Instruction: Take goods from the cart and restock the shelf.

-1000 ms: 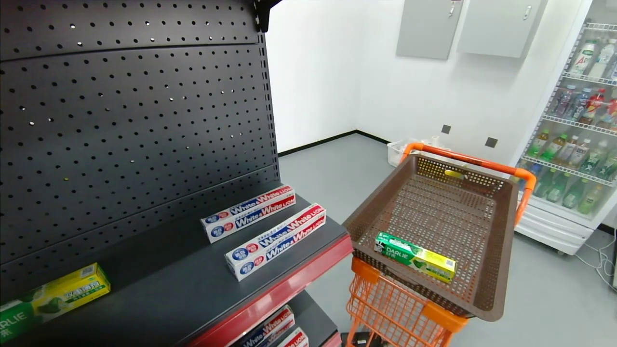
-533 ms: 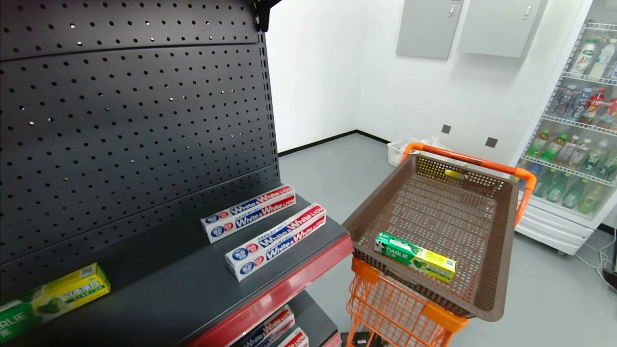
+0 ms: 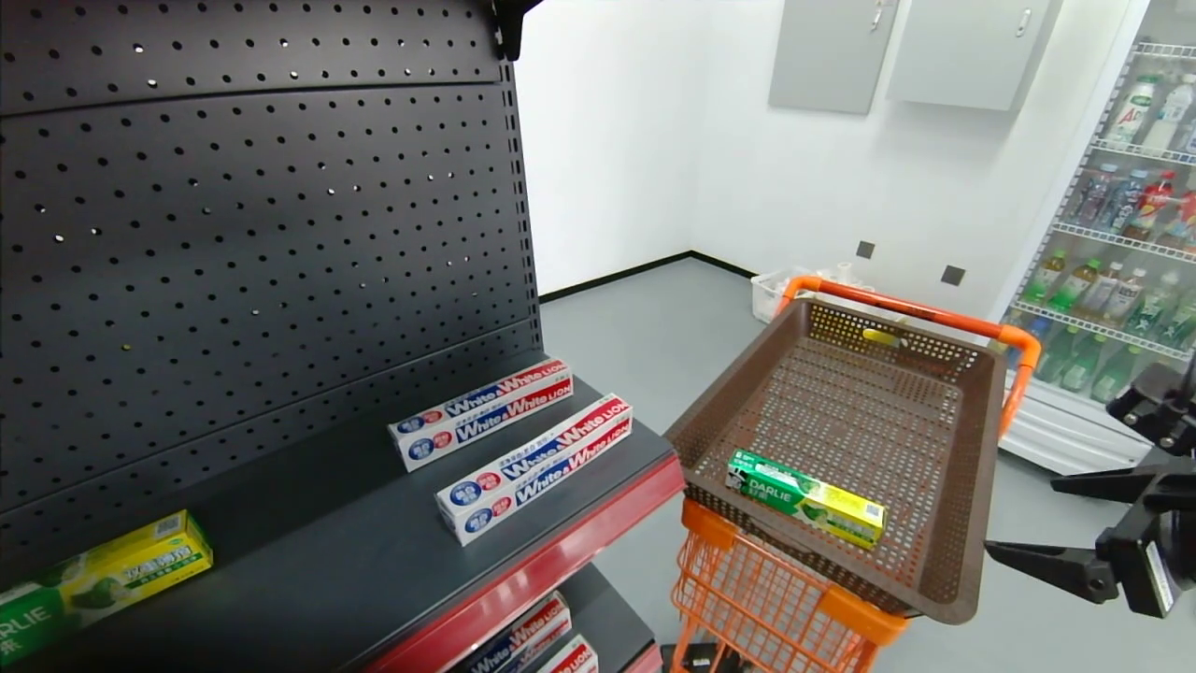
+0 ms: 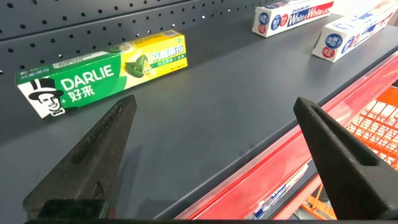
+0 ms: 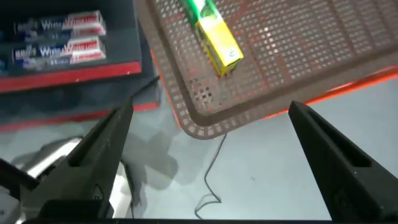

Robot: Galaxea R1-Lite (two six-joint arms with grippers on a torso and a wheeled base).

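A green and yellow toothpaste box (image 3: 805,497) lies in the brown cart basket (image 3: 944,523) near its front wall; the right wrist view looks down on the box (image 5: 214,34). My right gripper (image 3: 1023,517) hangs open just right of the basket, outside its rim, with nothing held. On the dark shelf (image 3: 327,551) lie two white toothpaste boxes (image 3: 481,413) (image 3: 534,465) and, far left, a matching green box (image 3: 103,579). My left gripper (image 4: 214,106) stands open over the shelf's front, close to that green box (image 4: 102,74).
The basket rides on an orange cart frame (image 3: 757,608) pushed against the shelf's red front edge. A lower shelf (image 3: 598,608) holds more white boxes (image 3: 523,636). A drinks fridge (image 3: 1121,234) stands behind my right arm. A white bin (image 3: 771,290) sits by the far wall.
My right gripper has come into the head view from the right edge, beside the basket. The boxes and the cart have not moved.
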